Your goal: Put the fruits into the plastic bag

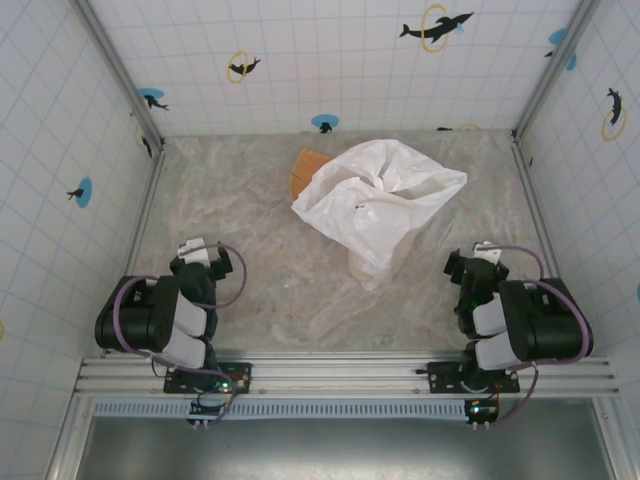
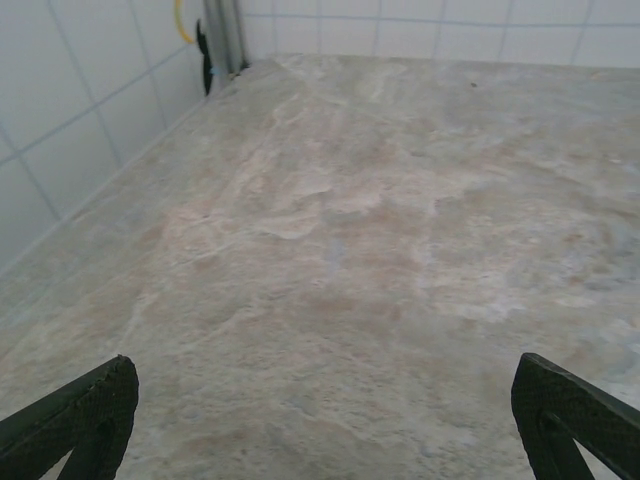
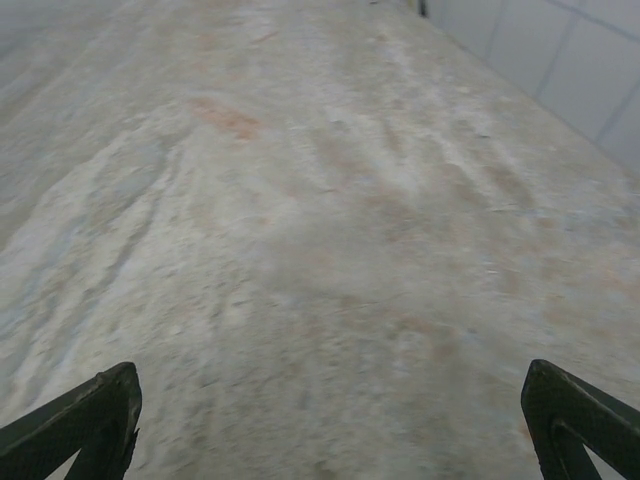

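The plastic bag [image 1: 380, 205], white and crumpled, lies on the marble table at the middle back, its narrow end pointing toward the near edge. The fruits are hidden. My left gripper [image 1: 200, 252] rests folded back at the near left, well short of the bag. In the left wrist view its gripper [image 2: 325, 425] stands open, its dark fingertips [image 2: 85, 415] wide apart over bare table. My right gripper [image 1: 480, 260] sits at the near right, to the right of the bag's lower end. In the right wrist view the gripper [image 3: 330, 425] is open with nothing between its fingertips [image 3: 575, 415].
A tan plate [image 1: 303, 170] pokes out from under the bag's left edge. Tiled walls with metal corner posts [image 1: 150, 125] close in the table [image 1: 250, 270] on three sides. The rail [image 1: 340, 372] carrying both arm bases runs along the near edge.
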Controlling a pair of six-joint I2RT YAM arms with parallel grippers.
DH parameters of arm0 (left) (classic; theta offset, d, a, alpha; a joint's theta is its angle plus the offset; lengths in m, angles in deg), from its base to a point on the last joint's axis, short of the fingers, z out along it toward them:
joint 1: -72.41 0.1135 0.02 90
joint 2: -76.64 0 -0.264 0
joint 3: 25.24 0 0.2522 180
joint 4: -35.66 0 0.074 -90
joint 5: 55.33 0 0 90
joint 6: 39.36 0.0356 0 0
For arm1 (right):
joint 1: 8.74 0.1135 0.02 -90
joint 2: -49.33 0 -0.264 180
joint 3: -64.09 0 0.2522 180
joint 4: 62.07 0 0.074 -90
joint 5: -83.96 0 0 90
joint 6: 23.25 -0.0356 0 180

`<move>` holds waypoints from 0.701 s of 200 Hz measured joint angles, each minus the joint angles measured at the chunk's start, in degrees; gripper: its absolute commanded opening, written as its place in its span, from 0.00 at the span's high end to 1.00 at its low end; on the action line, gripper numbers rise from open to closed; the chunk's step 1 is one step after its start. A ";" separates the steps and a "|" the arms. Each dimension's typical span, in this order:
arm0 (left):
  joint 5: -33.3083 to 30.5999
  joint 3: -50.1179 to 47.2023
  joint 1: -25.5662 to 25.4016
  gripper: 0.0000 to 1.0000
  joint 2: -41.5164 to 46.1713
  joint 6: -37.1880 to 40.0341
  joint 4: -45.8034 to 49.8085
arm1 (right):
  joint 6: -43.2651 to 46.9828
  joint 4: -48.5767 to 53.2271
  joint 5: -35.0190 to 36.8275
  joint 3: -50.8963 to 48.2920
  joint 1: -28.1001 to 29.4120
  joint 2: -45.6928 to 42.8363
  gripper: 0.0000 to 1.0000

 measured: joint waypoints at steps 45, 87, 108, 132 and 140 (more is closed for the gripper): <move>3.04 0.00 1.09 0.02 0.02 -0.42 0.55 | 1.92 -9.22 -2.73 -0.26 0.26 3.80 0.00; 3.74 0.00 1.09 0.02 0.02 -0.42 0.94 | 1.79 -11.17 -3.37 -0.37 -0.39 3.96 0.00; 4.04 0.00 1.14 0.02 0.02 -0.42 1.18 | 1.81 -11.26 -3.43 -0.37 -0.37 3.93 0.00; 4.15 0.00 1.14 0.02 0.02 -0.42 1.18 | 1.81 -11.21 -3.41 -0.37 -0.37 3.93 0.00; 4.15 0.00 1.16 0.02 0.02 -0.42 1.18 | 1.84 -11.23 -3.43 -0.37 -0.37 3.93 0.00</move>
